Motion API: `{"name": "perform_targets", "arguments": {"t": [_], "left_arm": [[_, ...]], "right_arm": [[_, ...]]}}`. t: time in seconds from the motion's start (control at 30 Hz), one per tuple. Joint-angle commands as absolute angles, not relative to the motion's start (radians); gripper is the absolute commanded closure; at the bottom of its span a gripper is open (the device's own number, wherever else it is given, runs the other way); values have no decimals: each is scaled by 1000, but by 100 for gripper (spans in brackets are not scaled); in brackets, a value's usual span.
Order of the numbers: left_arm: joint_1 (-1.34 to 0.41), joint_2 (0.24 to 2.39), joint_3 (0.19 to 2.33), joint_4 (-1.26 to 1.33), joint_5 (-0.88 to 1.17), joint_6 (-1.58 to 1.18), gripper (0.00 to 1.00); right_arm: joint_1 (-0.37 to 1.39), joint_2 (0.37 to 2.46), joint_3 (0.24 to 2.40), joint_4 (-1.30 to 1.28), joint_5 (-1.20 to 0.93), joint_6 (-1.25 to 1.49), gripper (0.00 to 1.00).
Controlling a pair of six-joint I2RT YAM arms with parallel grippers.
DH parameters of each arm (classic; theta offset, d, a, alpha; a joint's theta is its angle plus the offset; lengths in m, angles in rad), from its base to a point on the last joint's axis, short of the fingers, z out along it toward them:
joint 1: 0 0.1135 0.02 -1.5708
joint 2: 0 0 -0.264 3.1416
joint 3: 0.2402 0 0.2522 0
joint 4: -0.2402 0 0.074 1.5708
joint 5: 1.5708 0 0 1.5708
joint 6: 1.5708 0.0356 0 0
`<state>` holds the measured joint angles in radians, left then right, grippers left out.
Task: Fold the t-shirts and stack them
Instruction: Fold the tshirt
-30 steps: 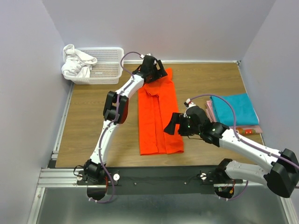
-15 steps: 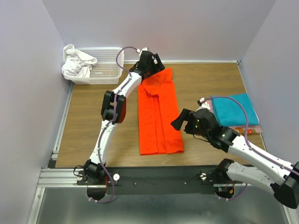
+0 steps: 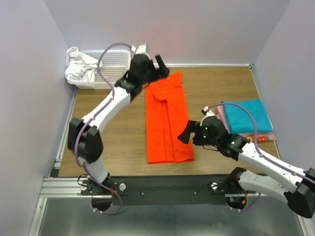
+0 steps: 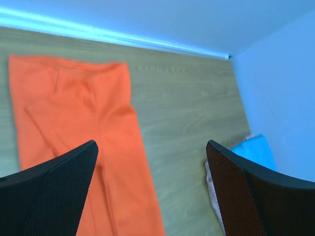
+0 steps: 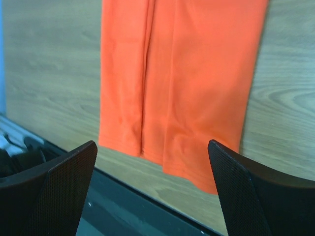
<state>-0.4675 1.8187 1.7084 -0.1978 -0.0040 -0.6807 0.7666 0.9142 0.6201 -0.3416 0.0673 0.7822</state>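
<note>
The bright orange t-shirt [image 3: 167,118] lies flat on the table as a long narrow strip with both sides folded in, running from far to near. It also shows in the left wrist view [image 4: 78,128] and the right wrist view [image 5: 182,73]. My left gripper [image 3: 153,69] is open and empty, raised above the shirt's far end. My right gripper [image 3: 186,132] is open and empty, just right of the shirt's near end. A folded teal shirt [image 3: 246,115] lies on a pink one [image 3: 221,116] at the right, with a patterned one [image 3: 262,138] underneath.
A white basket [image 3: 110,69] stands at the back left with a white cloth [image 3: 79,66] hanging over its left end. The black rail [image 3: 162,187] runs along the table's near edge. Walls close in on the left, back and right.
My left arm has risen and swung left, lifting its gripper off the shirt's far end. My right gripper has pulled back slightly from the shirt's near right edge. The shirt has not moved.
</note>
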Motion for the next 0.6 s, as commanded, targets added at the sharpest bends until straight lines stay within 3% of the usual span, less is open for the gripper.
{"name": "perform_targets", "arguments": {"t": [0.0, 0.27, 0.57], "left_arm": [[-572, 1636, 1332, -184, -138, -686, 2], [-751, 1197, 743, -227, -259, -905, 2], [-773, 855, 418, -364, -171, -1081, 2]], "right_arm": [[779, 1026, 649, -354, -70, 696, 0], [850, 1198, 675, -337, -22, 673, 6], [933, 1261, 700, -342, 52, 695, 16]]}}
